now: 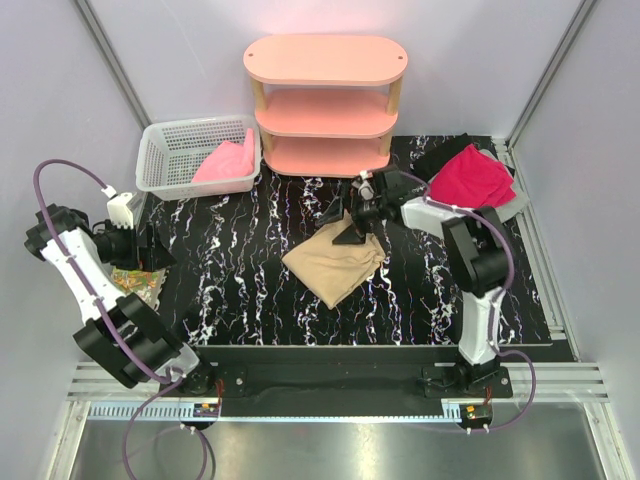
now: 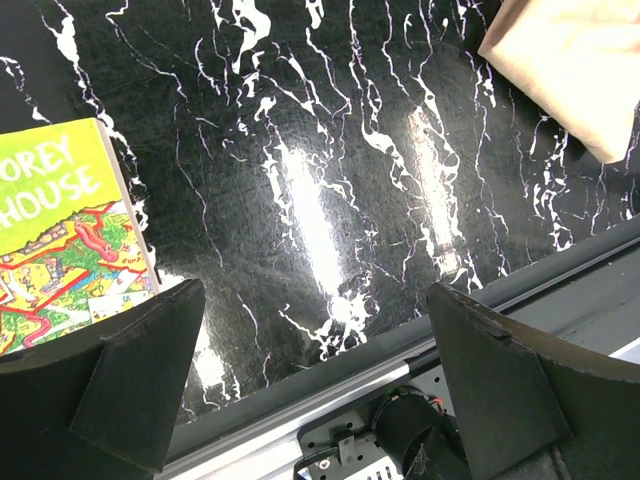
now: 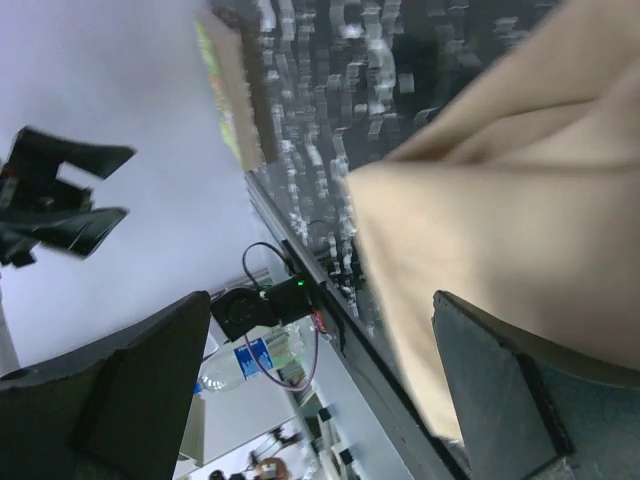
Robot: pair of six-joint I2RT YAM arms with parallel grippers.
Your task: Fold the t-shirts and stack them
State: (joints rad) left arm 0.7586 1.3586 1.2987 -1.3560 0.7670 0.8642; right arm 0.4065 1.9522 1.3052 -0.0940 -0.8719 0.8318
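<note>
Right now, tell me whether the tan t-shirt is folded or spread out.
Folded: the tan t-shirt lies as a compact, layered bundle on the table, with no sleeves showing. How neatly it is folded, cannot tell.

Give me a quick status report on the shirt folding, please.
Left gripper open, empty, near book. Right gripper open at far edge of tan t-shirt. Shirt folded mid-table, unstacked. Nothing in the way.

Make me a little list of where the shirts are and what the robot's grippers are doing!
tan shirt: middle of the table
red shirt: back right corner, partly on the black shirt
pink shirt: in the basket
left gripper: open, empty, near a book
right gripper: open, at the tan shirt's back edge
</note>
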